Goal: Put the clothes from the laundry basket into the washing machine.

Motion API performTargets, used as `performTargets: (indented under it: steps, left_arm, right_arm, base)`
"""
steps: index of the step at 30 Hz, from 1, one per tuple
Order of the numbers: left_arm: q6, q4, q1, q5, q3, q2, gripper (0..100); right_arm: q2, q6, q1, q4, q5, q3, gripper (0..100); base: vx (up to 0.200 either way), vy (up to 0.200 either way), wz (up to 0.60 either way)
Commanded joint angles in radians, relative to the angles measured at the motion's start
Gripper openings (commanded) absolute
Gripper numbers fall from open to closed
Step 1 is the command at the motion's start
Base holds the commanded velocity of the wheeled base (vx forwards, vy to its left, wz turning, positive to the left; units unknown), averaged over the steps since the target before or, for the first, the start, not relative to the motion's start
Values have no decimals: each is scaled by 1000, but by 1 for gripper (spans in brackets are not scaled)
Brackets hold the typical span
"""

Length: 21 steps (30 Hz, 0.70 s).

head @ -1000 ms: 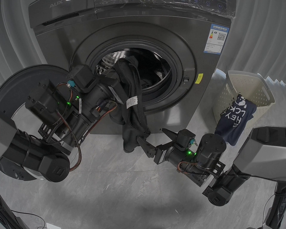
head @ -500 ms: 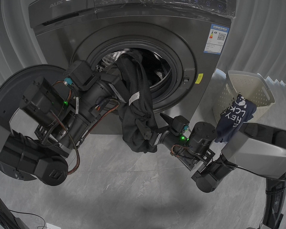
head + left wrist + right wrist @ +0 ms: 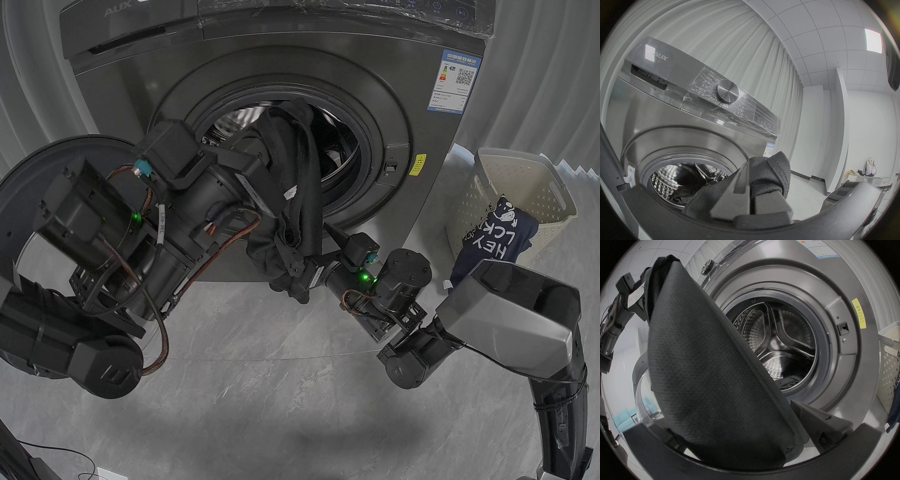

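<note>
Black garment [image 3: 294, 187] hangs before washing machine [image 3: 400, 81] drum opening, its top end pinched in left gripper [image 3: 756, 184]. Lower bunch lies over right gripper [image 3: 309, 259], whose fingers are spread beneath it. Navy shirt [image 3: 497, 244] drapes over laundry basket [image 3: 531, 181] rim.

floor [image 3: 281, 387]: grey stone-look tiles, lower frame | washing machine [image 3: 400, 94]: stands on it, upper centre | laundry basket [image 3: 473, 215]: on it, right edge, just beside the machine
</note>
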Motion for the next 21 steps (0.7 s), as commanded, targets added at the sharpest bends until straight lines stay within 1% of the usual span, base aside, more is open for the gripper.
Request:
performTargets:
  steps: [1, 9, 10, 11, 13, 14, 15, 17, 18, 19, 20, 21]
  left_arm:
    - [0, 0, -3, 0, 0, -4, 0]
    - [0, 0, 8, 2, -3, -4, 0]
    - [0, 0, 12, 3, -4, -4, 0]
    - [0, 0, 17, 5, -3, -2, 0]
    - [-2, -1, 58, 5, 6, 0, 0]
    - [-2, -1, 58, 5, 6, 0, 0]
    - [-2, -3, 104, 3, 28, 1, 0]
    - [0, -8, 152, -3, 60, 4, 0]
    - [0, -11, 172, -6, 77, 6, 0]
    - [0, -11, 175, -8, 80, 6, 0]
    - [0, -14, 207, -14, 120, 9, 0]
    - [0, -14, 218, -14, 138, 10, 0]
  right_arm:
    - [30, 0, -3, 0, -1, -34, 100]
    - [30, 3, -3, -1, -7, -34, 100]
    - [30, 5, -5, -1, -7, -34, 0]
    - [27, 6, -6, -1, -7, -34, 0]
    - [16, 10, -14, -1, -9, -32, 0]
    - [16, 10, -14, -1, -9, -32, 0]
    - [-2, 13, -31, -1, -10, -27, 0]
    - [-36, 16, -40, -1, -10, -11, 0]
    - [-53, 17, -46, -1, -10, 0, 0]
    - [-54, 17, -48, -1, -10, 2, 0]
    - [-90, 17, -55, -1, -10, 28, 0]
    - [-105, 17, -57, -1, -10, 40, 0]
  base:
    - [0, 0, 0]
    - [0, 0, 0]
    - [0, 0, 0]
    - [0, 0, 0]
    - [0, 0, 0]
    - [0, 0, 0]
    - [0, 0, 0]
    - [0, 0, 0]
    - [0, 0, 0]
    - [0, 0, 0]
    - [0, 0, 0]
    - [0, 0, 0]
